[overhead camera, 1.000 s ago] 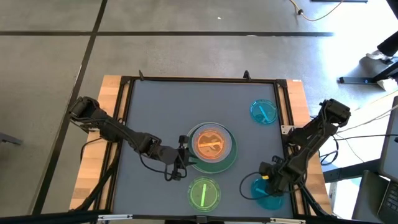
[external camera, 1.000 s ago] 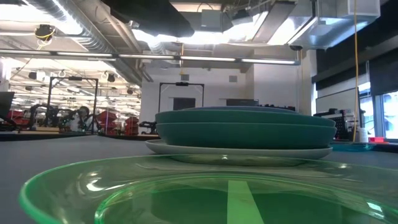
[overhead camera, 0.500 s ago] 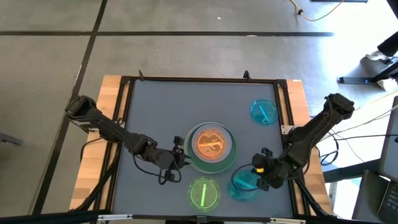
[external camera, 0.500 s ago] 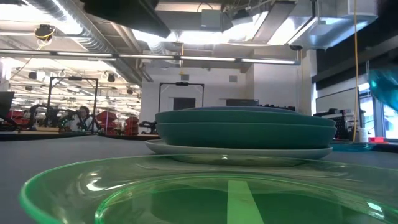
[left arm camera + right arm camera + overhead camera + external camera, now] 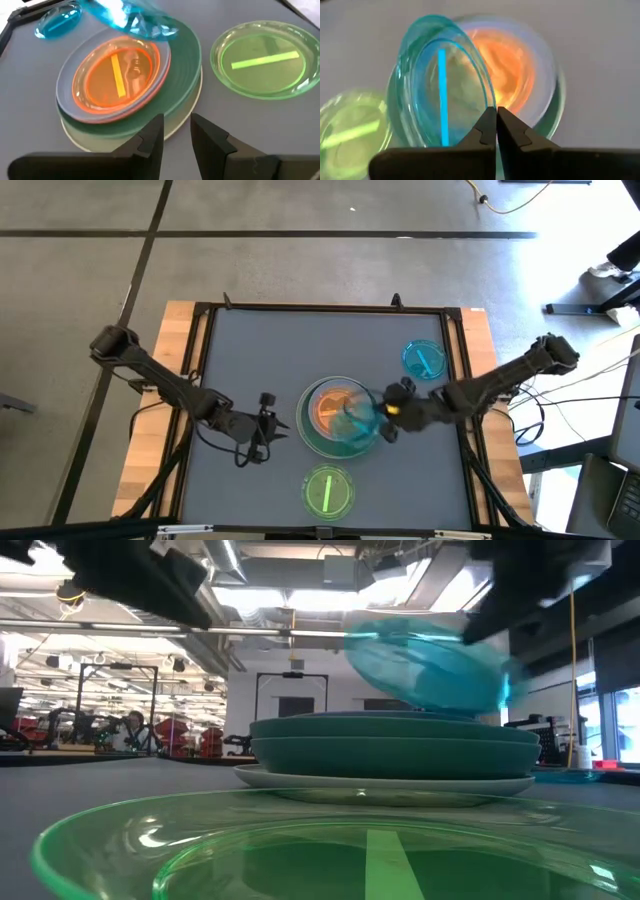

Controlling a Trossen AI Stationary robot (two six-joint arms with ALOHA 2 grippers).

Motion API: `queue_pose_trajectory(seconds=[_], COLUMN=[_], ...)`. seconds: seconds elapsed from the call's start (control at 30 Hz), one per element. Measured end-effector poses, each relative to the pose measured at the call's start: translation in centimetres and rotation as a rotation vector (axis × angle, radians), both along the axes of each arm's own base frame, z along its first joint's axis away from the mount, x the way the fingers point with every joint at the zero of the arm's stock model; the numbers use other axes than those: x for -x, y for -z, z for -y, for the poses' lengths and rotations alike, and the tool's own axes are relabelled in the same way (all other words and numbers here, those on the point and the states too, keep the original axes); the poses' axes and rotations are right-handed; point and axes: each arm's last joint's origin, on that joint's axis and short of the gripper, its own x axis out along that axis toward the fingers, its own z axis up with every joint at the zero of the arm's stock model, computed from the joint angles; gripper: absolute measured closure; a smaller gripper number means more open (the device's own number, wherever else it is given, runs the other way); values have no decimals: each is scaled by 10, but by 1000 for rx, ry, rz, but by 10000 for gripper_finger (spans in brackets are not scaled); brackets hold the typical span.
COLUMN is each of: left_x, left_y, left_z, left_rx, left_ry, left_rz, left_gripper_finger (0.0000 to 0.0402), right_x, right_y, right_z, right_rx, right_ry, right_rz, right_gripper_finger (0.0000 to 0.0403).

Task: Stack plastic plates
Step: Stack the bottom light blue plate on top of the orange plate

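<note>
Above the stack (image 5: 340, 416) at the counter's (image 5: 260, 350) middle, the right end effector (image 5: 385, 408) pinches a tilted cyan plate (image 5: 355, 420) by its rim; released off-centre, it could slide off the orange plate (image 5: 112, 75).

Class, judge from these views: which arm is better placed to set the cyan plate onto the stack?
The right arm. Its gripper already pinches the tilted cyan plate above the orange plate topping the stack, while the left gripper waits empty beside it.
</note>
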Motion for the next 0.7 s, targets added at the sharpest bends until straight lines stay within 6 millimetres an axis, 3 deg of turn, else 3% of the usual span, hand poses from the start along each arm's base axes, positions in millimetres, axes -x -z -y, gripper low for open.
queue_pose_trajectory(seconds=[0.2,0.4,0.7], left_x=[8,8,8], left_y=[10,10,10], left_z=[-5,-5,-4], left_rx=[10,15,8], left_ry=[-18,-15,-5], left_rz=[-24,-23,-24], left_gripper_finger=[311,311,311], right_x=[-24,-38,-59], right_y=[-8,5,42], right_z=[39,72,87], right_rx=[9,26,-62], right_ry=[32,77,37], right_rz=[91,39,-101], right_gripper_finger=[402,402,402])
